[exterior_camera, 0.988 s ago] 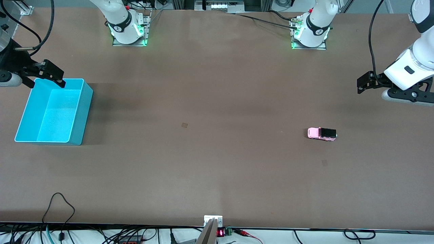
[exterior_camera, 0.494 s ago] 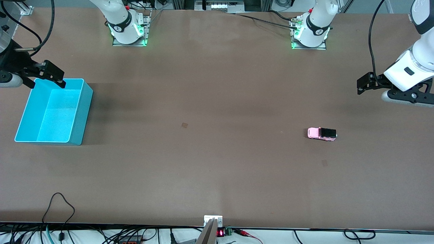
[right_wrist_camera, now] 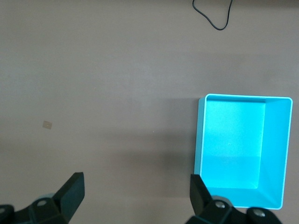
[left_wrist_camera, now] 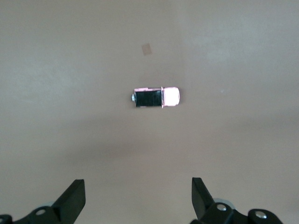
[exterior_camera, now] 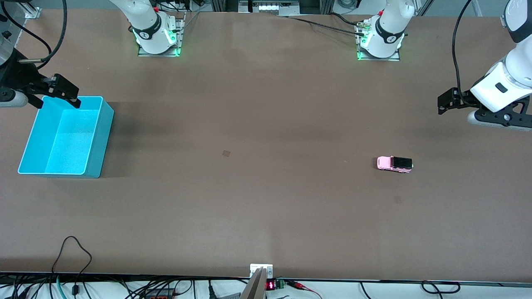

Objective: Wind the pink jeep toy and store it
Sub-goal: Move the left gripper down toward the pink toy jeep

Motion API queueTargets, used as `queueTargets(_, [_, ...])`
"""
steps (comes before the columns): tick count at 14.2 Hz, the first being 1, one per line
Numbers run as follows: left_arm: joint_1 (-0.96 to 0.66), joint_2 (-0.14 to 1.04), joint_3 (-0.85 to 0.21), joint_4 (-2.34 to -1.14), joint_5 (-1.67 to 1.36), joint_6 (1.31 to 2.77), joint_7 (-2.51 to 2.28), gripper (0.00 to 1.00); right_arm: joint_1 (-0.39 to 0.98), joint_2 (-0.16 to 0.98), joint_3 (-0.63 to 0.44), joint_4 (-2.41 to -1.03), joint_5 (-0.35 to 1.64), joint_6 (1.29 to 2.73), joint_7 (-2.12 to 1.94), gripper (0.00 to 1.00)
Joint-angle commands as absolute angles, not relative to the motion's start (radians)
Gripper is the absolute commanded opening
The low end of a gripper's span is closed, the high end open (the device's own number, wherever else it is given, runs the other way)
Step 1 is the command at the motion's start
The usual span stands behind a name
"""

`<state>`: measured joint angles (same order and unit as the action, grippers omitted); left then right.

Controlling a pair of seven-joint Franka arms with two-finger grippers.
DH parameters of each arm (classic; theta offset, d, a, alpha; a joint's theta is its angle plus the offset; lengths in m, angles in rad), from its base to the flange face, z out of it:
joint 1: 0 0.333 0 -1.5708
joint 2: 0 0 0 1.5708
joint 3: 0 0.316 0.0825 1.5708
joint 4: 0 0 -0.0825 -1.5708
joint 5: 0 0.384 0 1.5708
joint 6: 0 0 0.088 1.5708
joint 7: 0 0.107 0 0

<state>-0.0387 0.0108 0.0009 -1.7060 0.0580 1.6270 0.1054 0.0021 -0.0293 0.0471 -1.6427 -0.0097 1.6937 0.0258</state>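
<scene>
Pink jeep toy (exterior_camera: 395,164), a tiny light-pink boxy car with a black ribbed roof panel and dark wheels, sits upright on its wheels on the bare brown table (exterior_camera: 266,199), toward the left arm's end and apart from everything else; in the left wrist view it shows as a small pink and black shape (left_wrist_camera: 155,97) lying on the tabletop with nothing touching it. Left gripper (exterior_camera: 444,102) hangs in the air over the table near that end, well apart from the toy, its two black fingers (left_wrist_camera: 72,200) spread wide with nothing between them. Right gripper (exterior_camera: 62,91) hovers at the corner of the cyan bin (exterior_camera: 93,137) at the right arm's end of the table, and its fingers (right_wrist_camera: 70,189) are likewise spread wide and hold nothing. Seen from the right wrist camera, the cyan bin (right_wrist_camera: 280,154) is open-topped and has nothing inside it. A small pale patch (exterior_camera: 226,153) marks the tabletop near the middle. Judging from this, the task has barely begun: the toy has not been picked up, no winding looks to have been done, and the storing in the bin, which stands well apart from the toy at the table's other end, is all left to do; the left arm seems the better placed to reach the toy first
</scene>
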Motion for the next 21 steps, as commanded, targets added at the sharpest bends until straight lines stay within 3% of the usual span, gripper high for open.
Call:
queueTargets(1, [-0.046, 0.032, 0.005, -1.674, 0.048, 1.531, 0.123, 1.00, -0.002, -0.029, 0.051, -1.638, -0.023, 1.684, 0.037, 1.00])
queueTargets(6, [-0.055, 0.048, 0.003, -1.677, 0.045, 1.379, 0.205, 1.00, -0.003, -0.031, 0.051, -1.637, -0.023, 1.684, 0.035, 1.00])
queueTargets(9, [-0.045, 0.067, 0.003, -1.677, 0.046, 1.402, 0.429, 1.00, -0.003, -0.031, 0.051, -1.638, -0.023, 1.686, 0.035, 1.00])
queueTargets(17, [-0.043, 0.179, 0.005, -1.709, 0.060, 1.571, 1.027, 1.00, -0.008, -0.031, 0.048, -1.632, -0.021, 1.698, 0.029, 1.00])
queueTargets(21, [-0.037, 0.184, 0.005, -1.856, 0.064, 1.771, 1.204, 1.00, -0.006, -0.029, 0.048, -1.634, -0.018, 1.700, 0.037, 1.00])
